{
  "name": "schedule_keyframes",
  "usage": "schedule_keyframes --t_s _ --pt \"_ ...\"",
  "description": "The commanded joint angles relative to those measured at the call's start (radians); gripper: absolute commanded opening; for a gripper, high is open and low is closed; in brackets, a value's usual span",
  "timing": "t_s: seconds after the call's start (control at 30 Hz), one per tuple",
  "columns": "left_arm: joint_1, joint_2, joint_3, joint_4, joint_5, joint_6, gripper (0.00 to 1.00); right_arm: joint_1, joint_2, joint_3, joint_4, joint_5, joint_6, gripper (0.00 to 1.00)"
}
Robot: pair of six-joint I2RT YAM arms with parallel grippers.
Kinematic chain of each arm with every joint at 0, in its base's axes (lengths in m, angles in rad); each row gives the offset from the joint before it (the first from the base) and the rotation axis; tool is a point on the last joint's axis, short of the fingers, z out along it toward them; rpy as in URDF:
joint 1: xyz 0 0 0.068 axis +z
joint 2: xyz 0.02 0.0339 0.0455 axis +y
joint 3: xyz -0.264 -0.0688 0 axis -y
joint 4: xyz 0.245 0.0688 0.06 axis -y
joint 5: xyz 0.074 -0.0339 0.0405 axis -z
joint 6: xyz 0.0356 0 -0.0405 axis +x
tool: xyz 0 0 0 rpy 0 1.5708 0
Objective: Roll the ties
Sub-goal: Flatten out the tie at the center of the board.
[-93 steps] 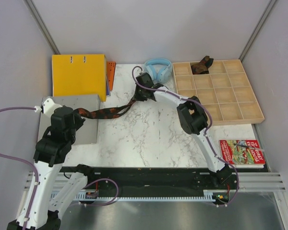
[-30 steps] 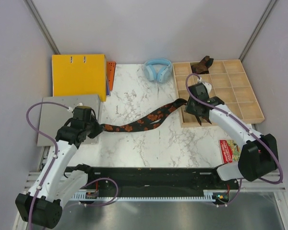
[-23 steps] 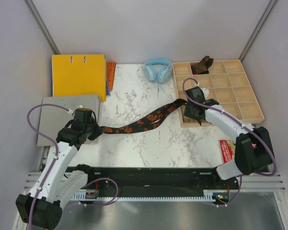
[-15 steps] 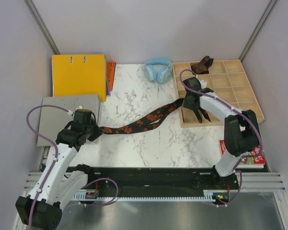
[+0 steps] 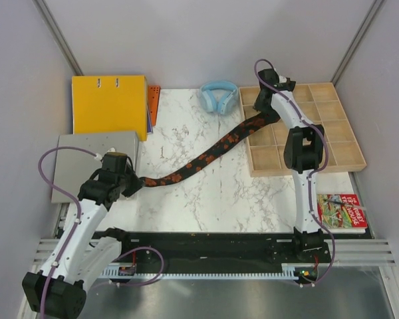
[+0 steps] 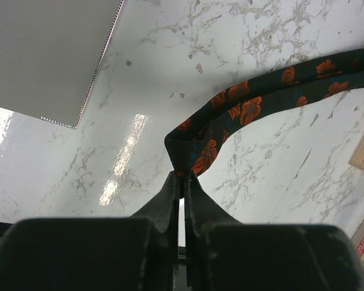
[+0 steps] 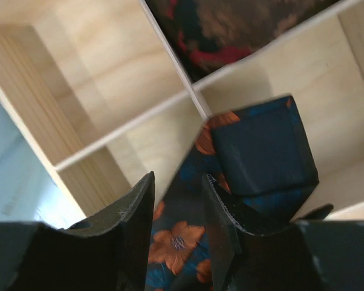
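Note:
The black tie with orange-red flowers stretches in a nearly straight line across the marble table to the wooden tray. My left gripper is shut on its narrow end, which shows folded at the fingertips in the left wrist view; the tie runs off to the right. My right gripper is over the tray's back-left compartments. In the right wrist view my right gripper is part open over the folded wide end, not gripping it. The dark brown tie lies in a farther compartment, hidden by the arm in the top view.
Light-blue headphones lie just left of the tray. A yellow binder sits at the back left, with a grey box in front of it. A red book lies at the front right. Tray dividers cross under the right gripper.
My right gripper has moved from the tray's front-left corner to its back-left compartments, taking the tie's wide end along and straightening the tie. The left gripper has moved down and a little sideways.

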Motion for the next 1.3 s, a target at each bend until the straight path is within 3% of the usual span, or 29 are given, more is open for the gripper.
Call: schedule_keyframes --t_s 0.0,0.23,0.27,0.4,0.6,0.77,0.97,1.27 --pt "0.006 -0.021 -0.029 0.023 0.043 -0.011 0.02 0.009 -0.148 -0.07 0.001 -0.071 -0.008 0.46" --pt "0.006 -0.107 -0.066 0.027 0.178 -0.076 0.02 0.033 -0.467 -0.41 0.11 -0.073 -0.014 0.55" --pt "0.006 -0.128 -0.072 0.023 0.194 -0.109 0.02 0.036 -0.519 -0.43 0.115 -0.064 -0.014 0.6" --pt "0.006 -0.222 -0.089 0.006 0.234 -0.164 0.02 0.036 -0.596 -0.498 0.112 -0.036 -0.016 0.62" --pt "0.006 -0.223 -0.081 -0.029 0.215 -0.161 0.02 0.046 -0.68 -0.691 0.173 -0.113 -0.005 0.32" --pt "0.006 -0.236 -0.092 -0.029 0.208 -0.164 0.02 0.053 -0.619 -0.765 0.219 -0.139 -0.004 0.08" --pt "0.004 -0.248 -0.107 -0.028 0.203 -0.17 0.02 0.055 -0.513 -0.733 0.242 -0.131 -0.007 0.03" --pt "0.004 -0.28 -0.098 -0.037 0.243 -0.164 0.02 0.053 -0.314 -0.526 0.193 -0.099 -0.011 0.04"
